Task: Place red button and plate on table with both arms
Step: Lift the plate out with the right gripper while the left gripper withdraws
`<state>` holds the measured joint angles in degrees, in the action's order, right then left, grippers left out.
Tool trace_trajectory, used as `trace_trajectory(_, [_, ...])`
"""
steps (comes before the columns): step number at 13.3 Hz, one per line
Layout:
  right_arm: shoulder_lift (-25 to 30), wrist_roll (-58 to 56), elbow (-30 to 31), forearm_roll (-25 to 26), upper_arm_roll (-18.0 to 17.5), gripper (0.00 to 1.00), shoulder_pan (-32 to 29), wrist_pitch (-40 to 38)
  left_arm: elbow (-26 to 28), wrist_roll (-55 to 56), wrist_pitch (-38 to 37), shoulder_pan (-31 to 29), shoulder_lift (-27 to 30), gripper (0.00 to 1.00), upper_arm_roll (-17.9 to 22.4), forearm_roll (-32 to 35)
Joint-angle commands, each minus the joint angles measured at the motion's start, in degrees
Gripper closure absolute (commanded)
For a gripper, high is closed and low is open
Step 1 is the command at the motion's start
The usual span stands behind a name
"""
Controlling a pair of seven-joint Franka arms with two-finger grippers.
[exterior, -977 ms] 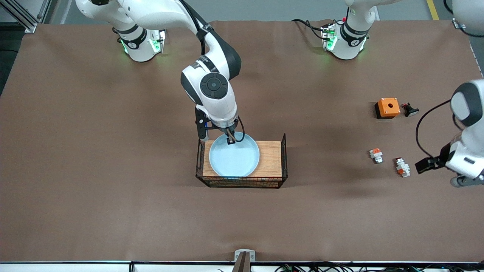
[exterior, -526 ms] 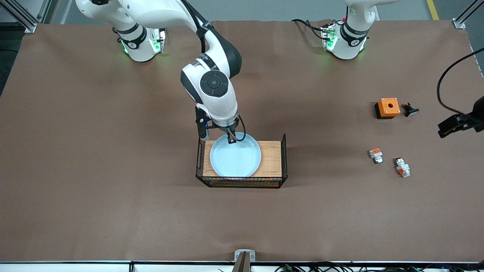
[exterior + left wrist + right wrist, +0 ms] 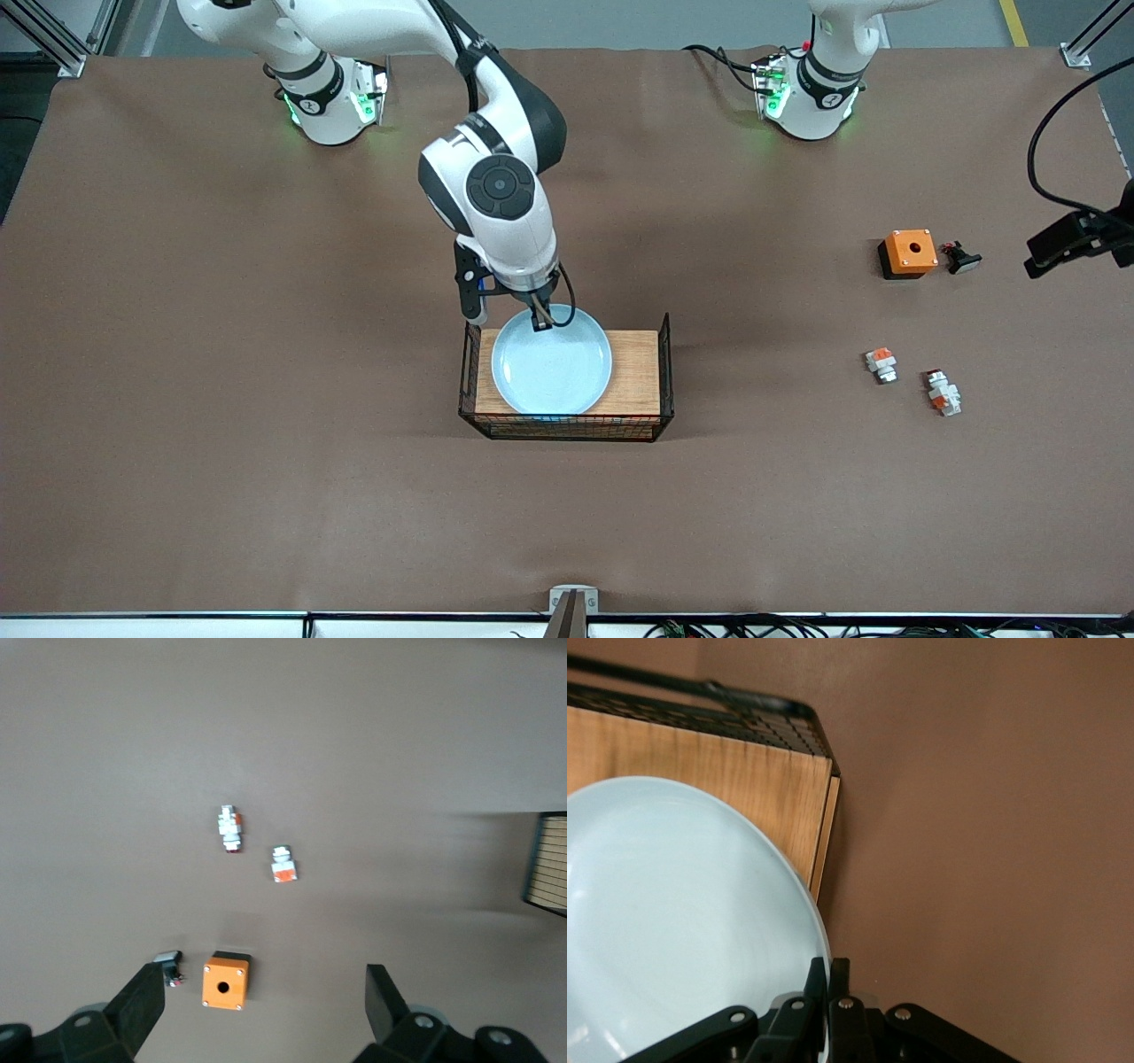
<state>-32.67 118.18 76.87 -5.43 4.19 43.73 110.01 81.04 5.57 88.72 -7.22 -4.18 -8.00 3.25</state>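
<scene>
While right tool (image 3: 540,321) clamps plate (image 3: 551,365), left tool (image 3: 266,1014) gapes.

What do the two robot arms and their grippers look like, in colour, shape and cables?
Both arms have glossy white rounded shells with dark grey joint bands. The right arm carries a round dark cap on its wrist and a black cable looping beside it. The bases glow green. The right gripper is black and slim; the left gripper has broad black wedge-shaped fingers with silver screws. A black cable hangs by the left arm.

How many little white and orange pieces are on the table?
2. The red button lies at the left arm's end of the table; the stubbier white-and-orange piece sits beside it, toward the wooden stand.
</scene>
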Motion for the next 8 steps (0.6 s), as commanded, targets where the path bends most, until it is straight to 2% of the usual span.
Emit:
trace_trajectory(1, [1.29,0.04,-4.78,-0.28,-0.50,1.00,-0.49,-8.82,0.35,-0.03,-5.29,-0.16,3.82,0.00,-0.35,-2.54])
trace_trajectory(4, [4.71,-1.36,-7.95,-1.50,-0.41,1.00,-1.80,-18.58,1.22,0.58,-9.88,4.13,5.58,0.00,1.65,-2.90])
trace_trajectory(6, [8.39,-8.19,-8.31,-2.22,-0.23,1.00,-3.47,-24.47,3.68,2.33,-9.71,8.26,7.60,0.00,4.20,-2.90])
trace_trajectory(8, [12.61,-16.96,-8.05,-2.31,0.12,1.00,-5.75,-29.13,4.30,3.48,-9.53,9.85,8.05,0.00,4.83,-2.99])
